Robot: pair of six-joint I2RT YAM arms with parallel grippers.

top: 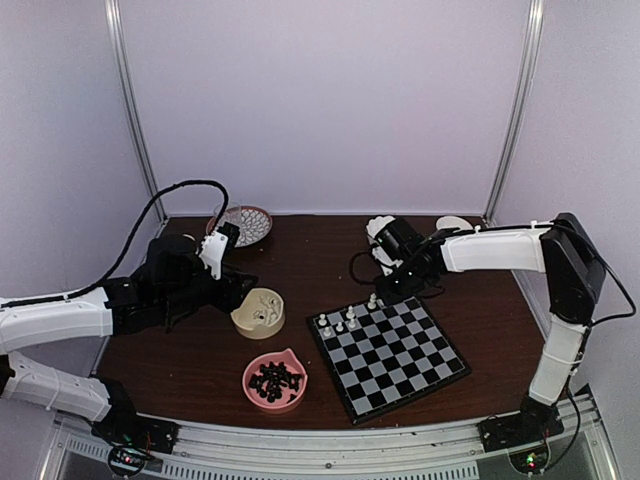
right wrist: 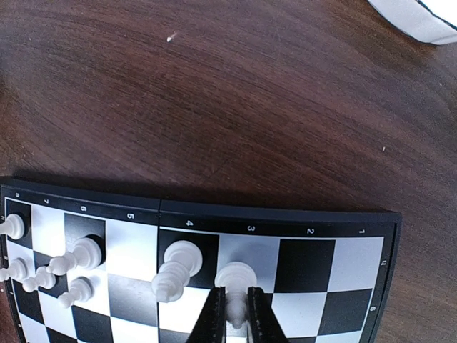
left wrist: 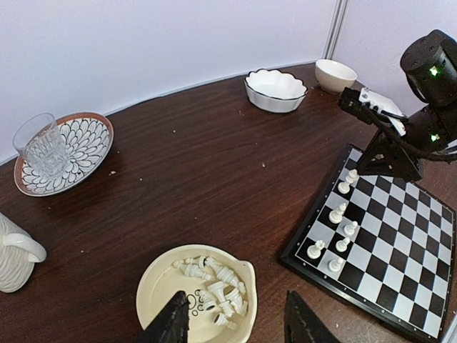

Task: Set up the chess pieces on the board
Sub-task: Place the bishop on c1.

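The board (top: 405,360) lies at the front right of the table, its far-left rows holding several white chess pieces (top: 345,318). In the right wrist view my right gripper (right wrist: 236,304) is shut on a white piece (right wrist: 235,275) that stands on a pale edge-row square, next to another white piece (right wrist: 175,271). My left gripper (left wrist: 237,294) hangs open over a cream bowl (left wrist: 153,279) in which several white pieces (left wrist: 214,279) lie loose. Nothing sits between its fingers.
A pink bowl (top: 275,380) of black pieces stands in front of the cream bowl (top: 258,312). At the back stand a patterned plate (left wrist: 86,136) with a glass (left wrist: 41,146), a scalloped white bowl (left wrist: 275,89) and a small bowl (left wrist: 334,73). A white mug (left wrist: 11,254) is at left.
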